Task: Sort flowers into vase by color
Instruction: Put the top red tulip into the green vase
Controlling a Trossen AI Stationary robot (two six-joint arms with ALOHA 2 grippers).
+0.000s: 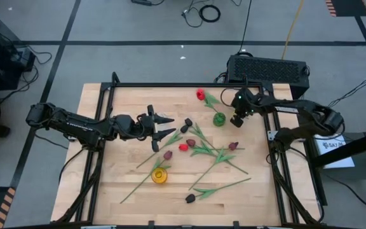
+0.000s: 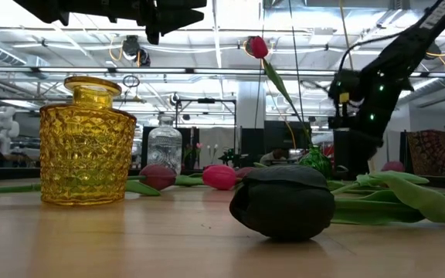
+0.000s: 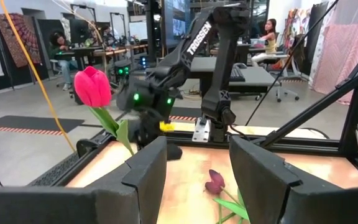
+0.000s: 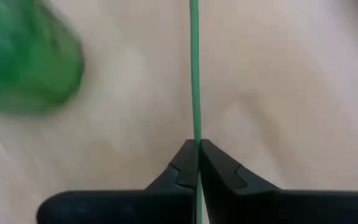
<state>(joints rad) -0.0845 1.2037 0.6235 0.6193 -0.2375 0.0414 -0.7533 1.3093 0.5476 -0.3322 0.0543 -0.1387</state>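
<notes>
Right gripper (image 4: 197, 144) fingers clamped on a thin green stem (image 4: 194, 74)

The stem may slip or bend beside the green vase (image 1: 218, 119); left gripper (image 1: 164, 127) fingers stand apart, empty, above the desk (image 1: 107, 184).

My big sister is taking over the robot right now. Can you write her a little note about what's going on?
Right gripper: shut on a thin green stem, beside the green vase at the table's back right.
Left gripper: open, empty, hovering over the table's left middle.
Now: a red tulip stands in the green vase.
Left: the yellow vase holds nothing, and red and dark tulips lie scattered mid-table, with a near-black one at the front.
</notes>
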